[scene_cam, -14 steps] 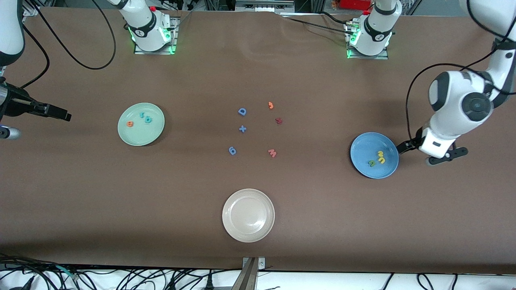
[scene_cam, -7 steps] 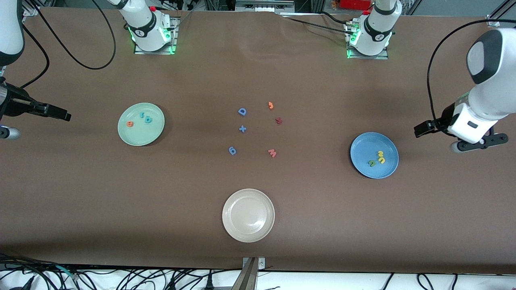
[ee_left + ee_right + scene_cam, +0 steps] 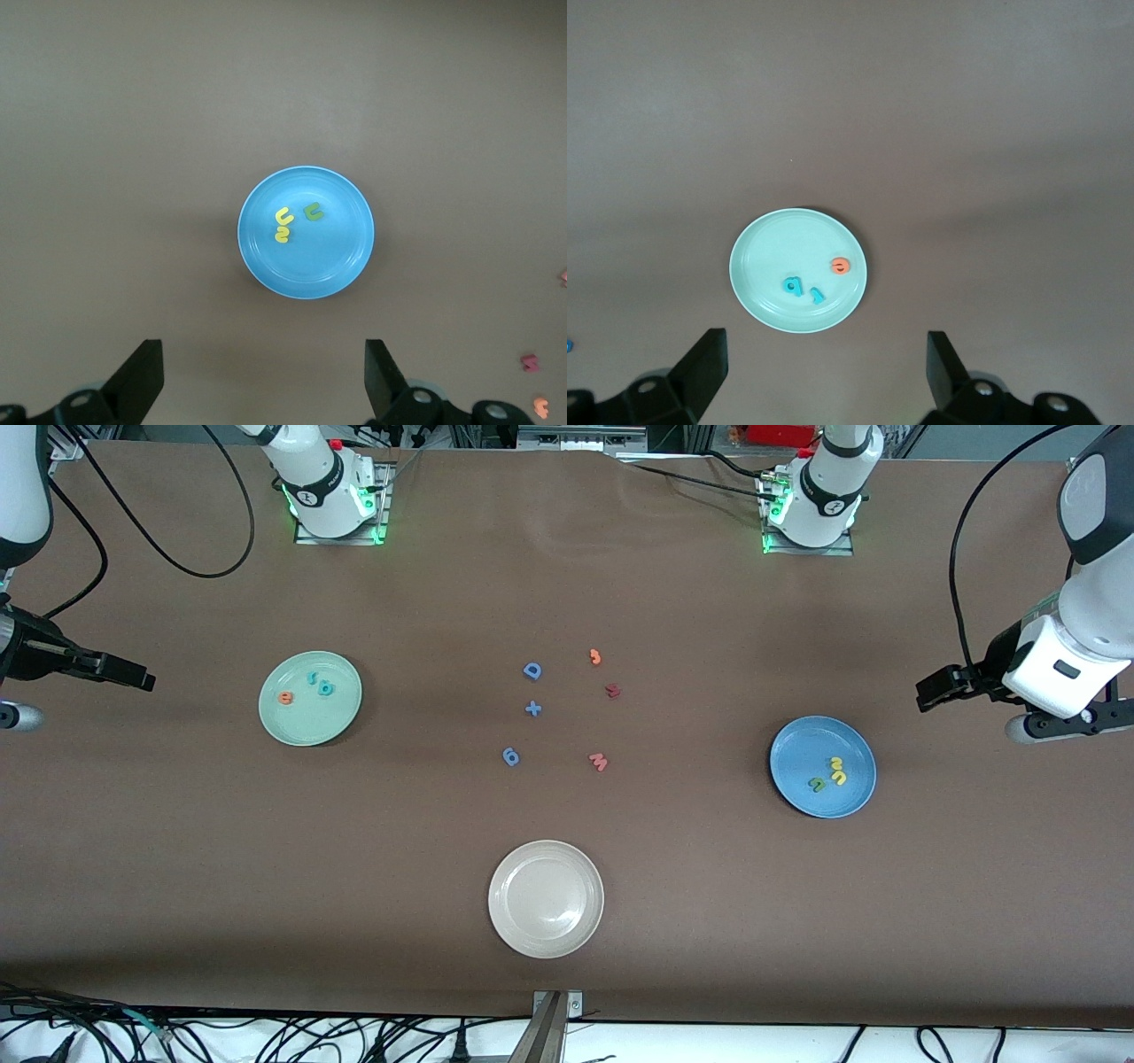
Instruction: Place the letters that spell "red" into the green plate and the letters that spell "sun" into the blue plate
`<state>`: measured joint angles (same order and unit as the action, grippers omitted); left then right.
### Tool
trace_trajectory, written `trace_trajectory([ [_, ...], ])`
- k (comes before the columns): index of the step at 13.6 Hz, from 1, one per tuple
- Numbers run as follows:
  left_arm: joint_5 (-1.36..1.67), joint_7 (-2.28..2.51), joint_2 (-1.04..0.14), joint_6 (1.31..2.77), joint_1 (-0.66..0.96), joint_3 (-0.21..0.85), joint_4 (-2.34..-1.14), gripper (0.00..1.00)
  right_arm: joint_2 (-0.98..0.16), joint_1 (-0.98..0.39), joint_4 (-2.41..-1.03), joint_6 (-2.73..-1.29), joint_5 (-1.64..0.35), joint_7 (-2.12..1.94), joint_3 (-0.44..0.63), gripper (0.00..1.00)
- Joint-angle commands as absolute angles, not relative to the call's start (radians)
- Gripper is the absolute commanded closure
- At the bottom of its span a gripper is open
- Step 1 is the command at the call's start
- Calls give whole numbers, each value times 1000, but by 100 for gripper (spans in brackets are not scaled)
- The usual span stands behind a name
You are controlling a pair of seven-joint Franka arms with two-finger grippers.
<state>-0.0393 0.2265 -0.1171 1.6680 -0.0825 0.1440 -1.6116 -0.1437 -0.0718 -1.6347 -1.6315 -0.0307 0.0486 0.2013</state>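
Note:
The green plate [image 3: 310, 722] lies toward the right arm's end and holds an orange "e" [image 3: 285, 698], a teal "r" [image 3: 312, 678] and a teal "d" [image 3: 325, 687]. The blue plate [image 3: 823, 802] lies toward the left arm's end and holds two yellow letters [image 3: 837, 770] and an olive-green one [image 3: 817, 784]. My left gripper [image 3: 261, 354] hangs open and empty high over bare table beside the blue plate [image 3: 337, 266]. My right gripper [image 3: 825, 345] waits open and empty, high beside the green plate [image 3: 757, 292].
Loose pieces lie mid-table: a blue "D" [image 3: 532, 670], a blue plus [image 3: 532, 708], a blue "6" [image 3: 510, 756], an orange piece [image 3: 595, 657], a dark red piece [image 3: 612, 690] and a pink "w" [image 3: 599, 762]. A cream-white plate [image 3: 546, 939] sits nearer the camera.
My left arm has lifted and drawn back from the blue plate's edge toward its own end of the table. The right arm and all the letters have stayed put.

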Motion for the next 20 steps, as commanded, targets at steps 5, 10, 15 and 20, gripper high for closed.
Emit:
trace_trajectory([
  [5, -21, 122, -71, 1632, -64, 124, -1603, 0, -138, -71, -1617, -1646, -32, 43, 202, 0],
  [10, -8, 46, -63, 1634, -66, 106, -1618, 0, -138, -69, -1606, -1647, -29, 51, 202, 0],
  [15, 41, 28, -54, 1640, -66, 94, -1620, 0, -137, -69, -1583, -1651, -32, 58, 202, 0],
  [20, 45, 3, -40, 1651, -66, 83, -1634, 0, -133, -69, -1569, -1649, -32, 60, 202, 0],
])
